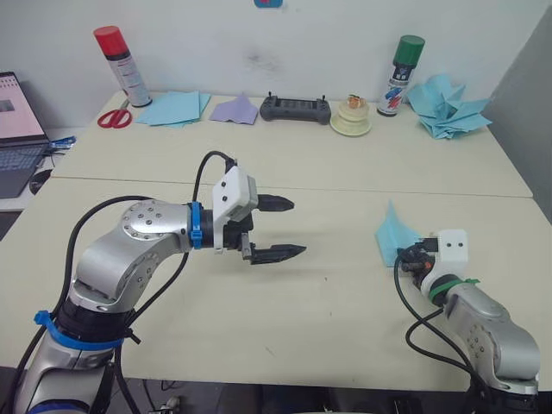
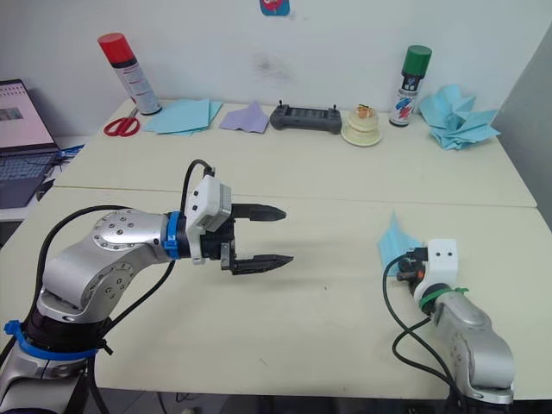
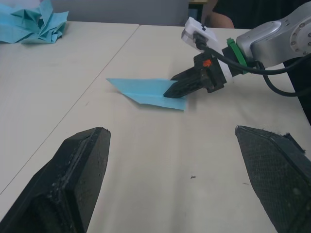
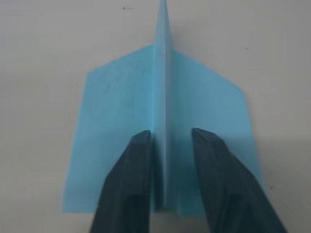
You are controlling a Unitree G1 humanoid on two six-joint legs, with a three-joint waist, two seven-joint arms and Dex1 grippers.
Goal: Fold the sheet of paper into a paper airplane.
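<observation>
Right wrist view: paper airplane [image 4: 165, 121] ridge btwn right fingers [image 4: 129, 184].

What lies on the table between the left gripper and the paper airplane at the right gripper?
Nothing: bare table separates the open left gripper from the paper airplane, whose centre ridge the right gripper is releasing. The left wrist view shows it best.
</observation>
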